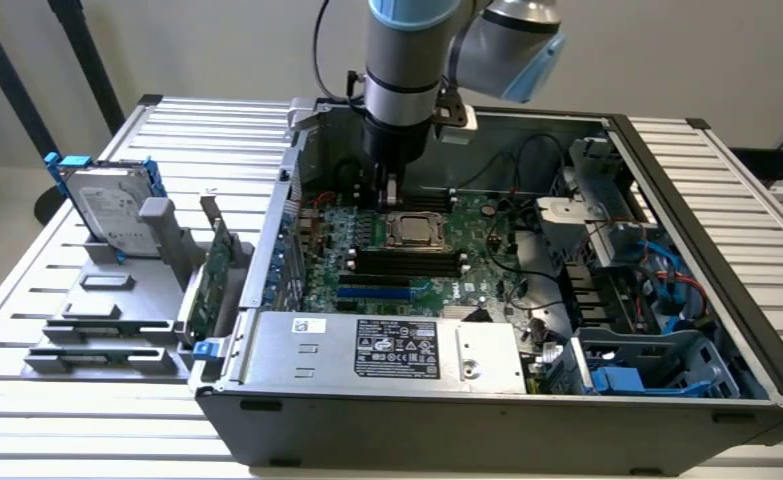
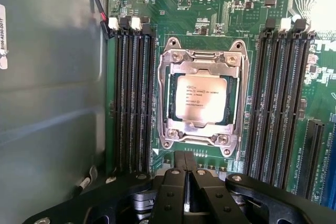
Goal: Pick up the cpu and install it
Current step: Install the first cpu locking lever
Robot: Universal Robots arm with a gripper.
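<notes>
The cpu (image 2: 201, 98), a small square chip with a dull silver top plate, lies flat in the metal socket frame (image 2: 202, 56) on the green motherboard (image 2: 210, 14). In the exterior view the cpu (image 1: 418, 231) sits at the middle of the board inside the open computer case. My gripper (image 2: 185, 157) hangs just above the board beside the socket's edge, its two black fingers pressed together with nothing between them. From the exterior view the gripper (image 1: 388, 198) hovers a little behind the chip, apart from it.
Black memory slots (image 2: 134, 98) flank the socket on both sides. A silver box with a black label (image 1: 391, 350) fills the case front. Cables and a drive cage (image 1: 631, 270) crowd the exterior view's right. A hard drive with blue rails (image 1: 104, 205) stands on a grey rack outside.
</notes>
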